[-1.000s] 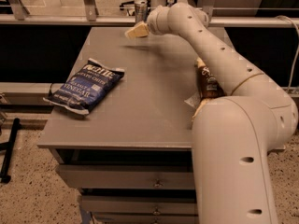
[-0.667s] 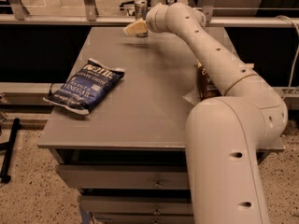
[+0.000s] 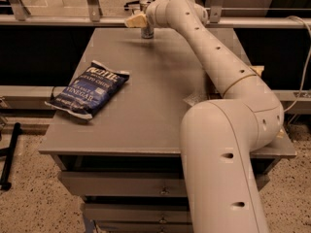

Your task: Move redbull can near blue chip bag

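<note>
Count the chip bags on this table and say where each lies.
2. The blue chip bag lies flat near the left front. A tan bag, mostly hidden behind the arm, shows only corners at right. The tool is at the far edge by the redbull can.

— Where is the tool (image 3: pixel 136 20)?
— Top centre of the frame, over the far edge of the desk (image 3: pixel 155 86). The white arm (image 3: pixel 219 57) climbs to it from the lower right.
— And the can (image 3: pixel 147 31)?
— Upright on the desk right at the tool's fingers. Its top and lower part show.
— The blue bag (image 3: pixel 90 88)?
— Lying flat at the left of the frame, white lettering up, one corner hanging a little past the desk's left edge. It is well apart from the can.
— Anything else?
— Something tan (image 3: pixel 257 70) peeks out behind the arm at the right, too hidden to name. Drawers (image 3: pixel 121 184) sit under the desk, above a speckled floor (image 3: pixel 29 212).
</note>
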Motion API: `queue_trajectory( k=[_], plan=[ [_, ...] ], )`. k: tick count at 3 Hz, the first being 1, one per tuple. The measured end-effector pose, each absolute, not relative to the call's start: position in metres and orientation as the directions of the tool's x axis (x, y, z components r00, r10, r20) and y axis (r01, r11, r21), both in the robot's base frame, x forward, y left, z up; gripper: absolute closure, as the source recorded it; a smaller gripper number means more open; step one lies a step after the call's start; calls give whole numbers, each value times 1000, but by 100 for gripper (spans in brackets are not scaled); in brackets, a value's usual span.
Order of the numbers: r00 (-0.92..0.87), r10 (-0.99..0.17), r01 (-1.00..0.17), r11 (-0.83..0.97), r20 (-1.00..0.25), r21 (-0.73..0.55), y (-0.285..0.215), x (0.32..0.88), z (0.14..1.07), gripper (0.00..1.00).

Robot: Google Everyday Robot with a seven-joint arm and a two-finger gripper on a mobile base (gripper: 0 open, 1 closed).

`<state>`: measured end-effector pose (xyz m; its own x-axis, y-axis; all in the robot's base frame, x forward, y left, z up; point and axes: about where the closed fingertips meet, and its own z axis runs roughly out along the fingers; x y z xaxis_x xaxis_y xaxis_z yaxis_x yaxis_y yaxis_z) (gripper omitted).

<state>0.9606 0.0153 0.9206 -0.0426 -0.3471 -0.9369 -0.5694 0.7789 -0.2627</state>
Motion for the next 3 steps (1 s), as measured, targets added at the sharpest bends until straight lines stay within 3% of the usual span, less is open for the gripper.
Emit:
queue_trajectory(
  k=[1, 2, 3],
  plan=[
    [-59, -343, -573, 781, -938, -250, 18, 960, 921, 39],
    [-71, -333, -602, 766, -940, -226, 25, 948, 924, 77],
    [-49, -316, -641, 738, -947, -213, 39, 930, 933, 99]
  ],
)
